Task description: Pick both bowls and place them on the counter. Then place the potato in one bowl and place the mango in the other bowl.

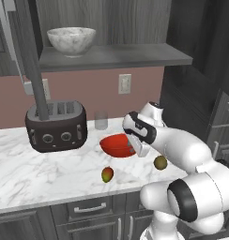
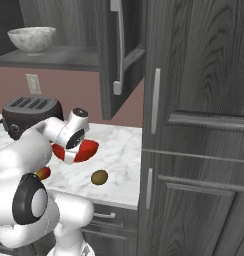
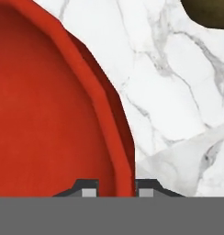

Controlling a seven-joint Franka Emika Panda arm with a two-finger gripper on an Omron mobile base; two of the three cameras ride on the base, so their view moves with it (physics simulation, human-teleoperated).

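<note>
My gripper (image 3: 116, 190) is shut on the rim of the glossy red bowl (image 1: 117, 144), one fingertip inside the rim and one outside. The bowl hangs tilted, low over the white marble counter (image 1: 41, 173); whether it touches the slab I cannot tell. The red and yellow-green mango (image 1: 107, 174) lies in front of the bowl near the counter's front edge. To the bowl's right lies the olive-brown potato (image 1: 160, 162), also at the top right corner of the hand view (image 3: 210, 11). The marbled bowl (image 1: 71, 40) stands on the dark shelf above.
A dark toaster (image 1: 56, 125) sits at the left of the counter and a clear glass (image 1: 101, 120) stands by the wall behind the red bowl. Tall dark cabinets (image 2: 194, 125) close off the counter's right end. An open cabinet door (image 2: 121, 55) hangs above.
</note>
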